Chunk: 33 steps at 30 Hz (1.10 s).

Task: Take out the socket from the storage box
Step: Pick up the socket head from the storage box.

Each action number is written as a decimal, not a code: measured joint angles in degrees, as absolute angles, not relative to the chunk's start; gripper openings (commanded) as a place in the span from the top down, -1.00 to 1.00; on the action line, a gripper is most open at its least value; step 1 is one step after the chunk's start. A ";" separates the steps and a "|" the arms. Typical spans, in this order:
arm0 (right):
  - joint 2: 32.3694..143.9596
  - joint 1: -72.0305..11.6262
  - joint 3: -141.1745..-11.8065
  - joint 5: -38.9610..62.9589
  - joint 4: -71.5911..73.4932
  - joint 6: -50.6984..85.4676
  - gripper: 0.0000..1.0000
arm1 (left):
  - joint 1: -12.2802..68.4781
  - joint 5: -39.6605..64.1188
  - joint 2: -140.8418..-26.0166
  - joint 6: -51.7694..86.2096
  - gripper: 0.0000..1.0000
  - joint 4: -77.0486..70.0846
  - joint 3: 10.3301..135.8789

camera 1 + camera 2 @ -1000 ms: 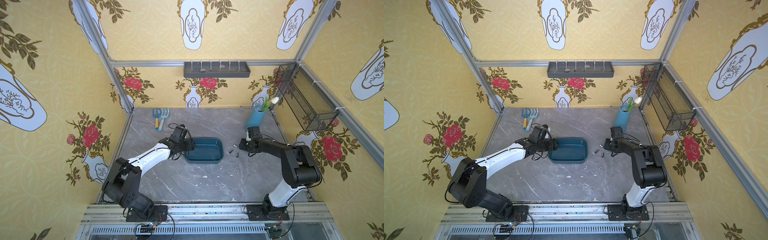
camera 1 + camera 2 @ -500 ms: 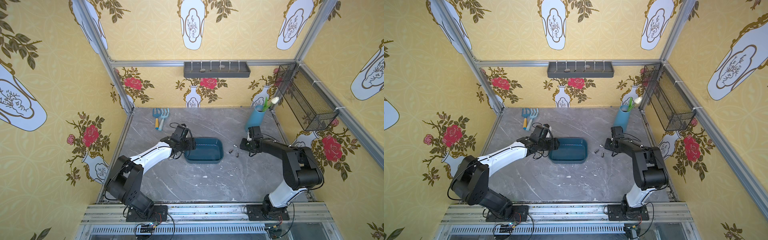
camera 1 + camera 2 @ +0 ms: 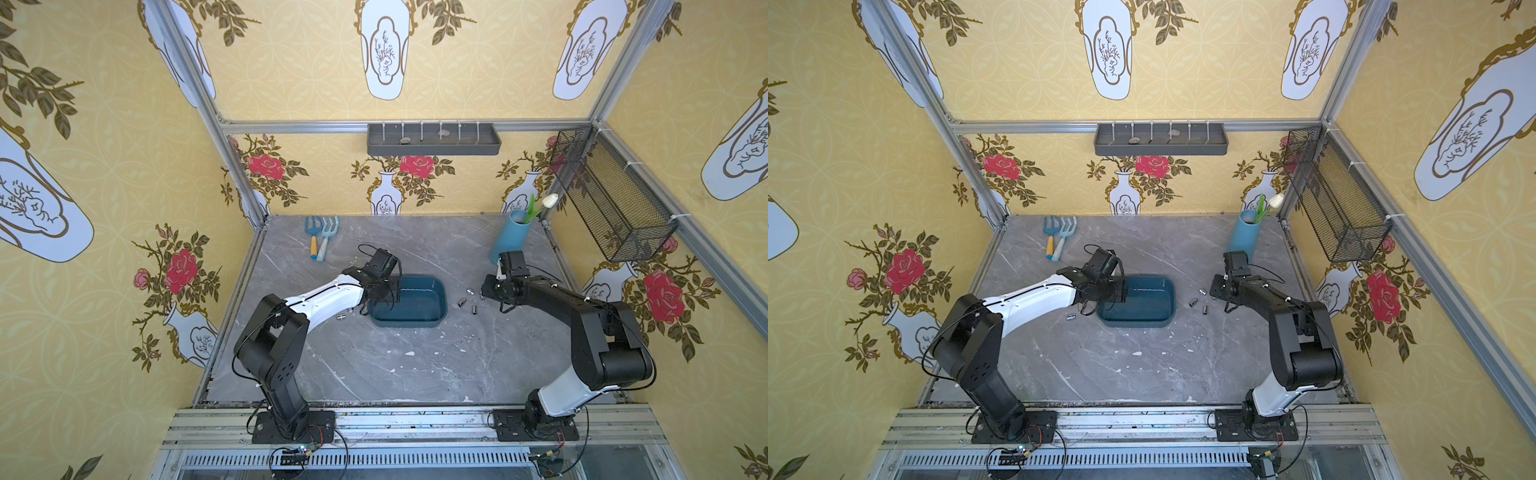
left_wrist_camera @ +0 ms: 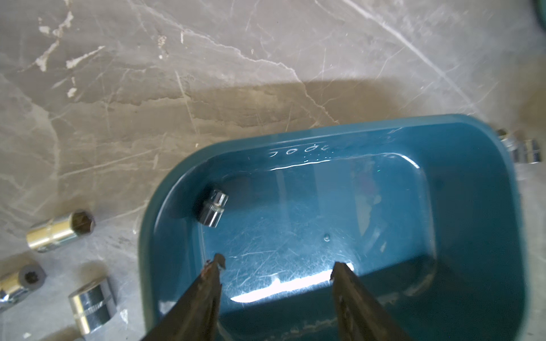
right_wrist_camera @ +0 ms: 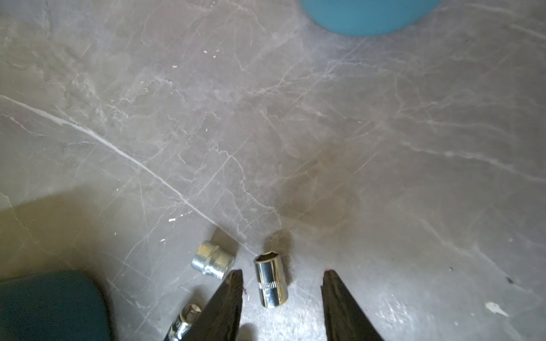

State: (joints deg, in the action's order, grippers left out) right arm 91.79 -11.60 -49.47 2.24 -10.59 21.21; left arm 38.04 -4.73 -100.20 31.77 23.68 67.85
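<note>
Left wrist view, over the storage box (image 4: 472, 153) near the middle of the tabletop (image 4: 266, 59).
Shows one socket (image 4: 213, 209) lying in a box corner, left gripper (image 4: 277, 265) spread over the box floor, pinching nothing; right gripper (image 5: 282, 273) spread too, straddling a loose socket (image 5: 270, 292) beside the box.

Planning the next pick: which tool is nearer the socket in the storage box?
Left. The left tool is open over the storage box, the socket just ahead. The right tool is outside it, open around a loose socket.
</note>
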 measured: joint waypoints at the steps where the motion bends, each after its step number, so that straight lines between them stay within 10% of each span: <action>1: 91.48 -11.60 -49.34 2.33 -10.61 21.23 0.03 | 38.28 -5.50 -101.25 31.38 -0.35 24.27 68.58; 33: 88.53 -11.62 -47.92 3.81 -10.76 21.41 0.02 | 41.76 -11.29 -112.44 28.01 -0.59 25.65 74.63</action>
